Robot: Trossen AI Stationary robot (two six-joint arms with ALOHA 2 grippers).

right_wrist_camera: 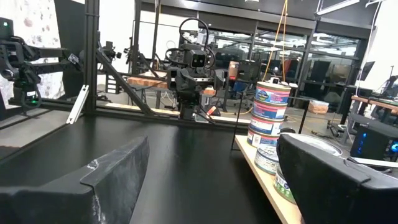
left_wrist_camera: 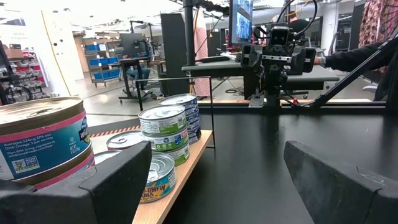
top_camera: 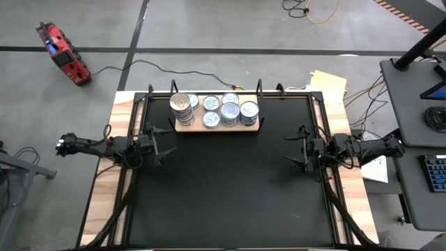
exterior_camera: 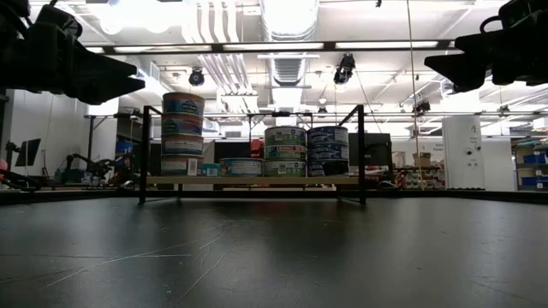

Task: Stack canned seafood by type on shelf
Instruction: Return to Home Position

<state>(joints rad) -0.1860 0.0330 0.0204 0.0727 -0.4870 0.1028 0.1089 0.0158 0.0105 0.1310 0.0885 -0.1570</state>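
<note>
Status: my left claw (top_camera: 162, 144) sat at the left edge of the table (top_camera: 230, 195), fingers apart, nothing in them. My right claw (top_camera: 296, 146) mirrored it at the right edge, also spread and empty. The cans (top_camera: 219, 111) were all on the shelf (top_camera: 197, 128) at the table's far side.

Main risk, as I judged it, was the tall stack (exterior_camera: 182, 133) at the shelf's left end. It looked four high, the tallest thing there, and it was the stack nearest my left claw. A sweep of that arm toward the far edge could have clipped it and dropped the column, maybe into the shorter stacks (exterior_camera: 306, 151) further along. The single low can (exterior_camera: 241, 167) between them wouldn't have stopped a fall. The right side was less exposed: the stacks there were lower and well apart from that claw.

Obstacles: thin black frame posts (exterior_camera: 360, 154) stood by the shelf's ends, and a raised wrist could have caught one.

Off the table were a red case (top_camera: 63, 52) on the floor, yellow paper (top_camera: 329, 82) past the far right corner, and a desk (top_camera: 411, 104) with a keyboard (top_camera: 435, 173) beside the right arm. I judged none of them to be in reach.
</note>
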